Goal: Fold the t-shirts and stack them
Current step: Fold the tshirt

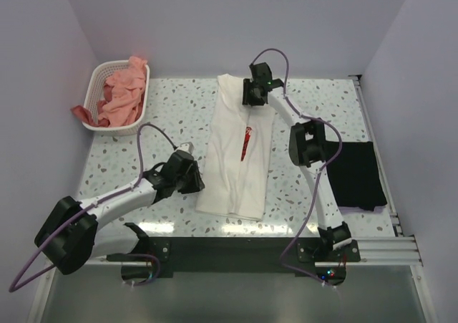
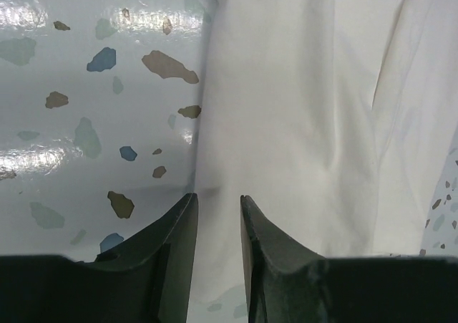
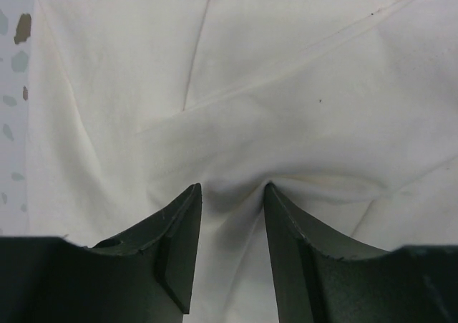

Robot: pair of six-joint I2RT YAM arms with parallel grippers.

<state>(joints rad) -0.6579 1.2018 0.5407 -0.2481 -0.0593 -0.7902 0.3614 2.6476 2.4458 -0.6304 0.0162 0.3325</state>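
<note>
**Desk:** Start at the grippers. What have you got?

**Operator:** My right gripper (image 3: 232, 188) is partway open over the cream-white t-shirt (image 1: 236, 162). On its wrist view the cloth puckers up into the narrow gap between the two dark fingers (image 3: 179, 251), and creases fan out from that spot. Overhead, it sits on the shirt's far end, in the upper middle of the frame.

**Desk:** And the left?

**Operator:** My left gripper (image 2: 217, 203) has its jaws partway apart, with the shirt's left edge lying in the gap. The cloth there is flat and smooth, so I can't tell whether it is pinched or only straddled. Overhead, that gripper is low on the shirt's left side, a little left of centre.

**Desk:** How does the shirt lie?

**Operator:** It is a long narrow strip, folded lengthwise, on the speckled table (image 1: 172, 115). It runs from the upper middle of the frame down to just above the arm bases. The red logo (image 1: 246, 142) shows only as a thin sliver along a fold near the middle.

**Desk:** And the rest of the pile?

**Operator:** The black t-shirt (image 1: 356, 171) lies flat at the right of the frame, with its left edge under my right arm. A band of the lilac t-shirt (image 1: 351, 210) peeks out below its lower edge. The salmon-pink t-shirts (image 1: 123, 94) are heaped in the white basket (image 1: 104, 69) at the upper left, and one piece hangs out over its left rim.
</note>
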